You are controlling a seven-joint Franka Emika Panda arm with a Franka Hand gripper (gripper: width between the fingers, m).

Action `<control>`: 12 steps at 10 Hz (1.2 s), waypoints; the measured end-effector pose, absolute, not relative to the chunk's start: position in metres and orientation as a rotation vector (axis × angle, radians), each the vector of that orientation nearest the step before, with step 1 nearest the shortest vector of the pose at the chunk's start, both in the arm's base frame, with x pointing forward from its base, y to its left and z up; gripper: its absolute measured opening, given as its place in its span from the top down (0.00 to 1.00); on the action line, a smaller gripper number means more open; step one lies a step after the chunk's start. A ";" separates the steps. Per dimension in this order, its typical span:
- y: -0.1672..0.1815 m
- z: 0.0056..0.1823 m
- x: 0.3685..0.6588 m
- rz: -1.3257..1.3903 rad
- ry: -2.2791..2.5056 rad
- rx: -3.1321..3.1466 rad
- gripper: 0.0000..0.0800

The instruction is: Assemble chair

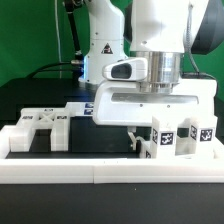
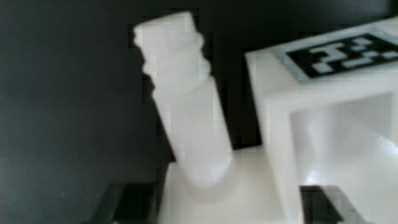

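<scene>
- we see the fingers set on both sides of the white post at its wide base, not yet gripping it.
- the post sits just behind the border rail, on the black desk.
- the tagged chair pieces stand just behind the rail too, right beside the post.
- a cut-out slab lies behind the rail, toward the exterior view's left.

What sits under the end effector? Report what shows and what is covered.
A white post with a ridged tip shows between the end effector's fingers, beside a tagged white block. The post's lower end shows too, and it is not yet gripped.
</scene>
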State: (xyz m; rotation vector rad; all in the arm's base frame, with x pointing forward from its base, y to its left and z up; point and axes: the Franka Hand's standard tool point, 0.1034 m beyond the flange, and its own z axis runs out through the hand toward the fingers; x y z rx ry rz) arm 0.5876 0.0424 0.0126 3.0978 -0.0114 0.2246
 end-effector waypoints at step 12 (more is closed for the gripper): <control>0.031 0.066 0.578 -0.116 -0.099 3.166 0.60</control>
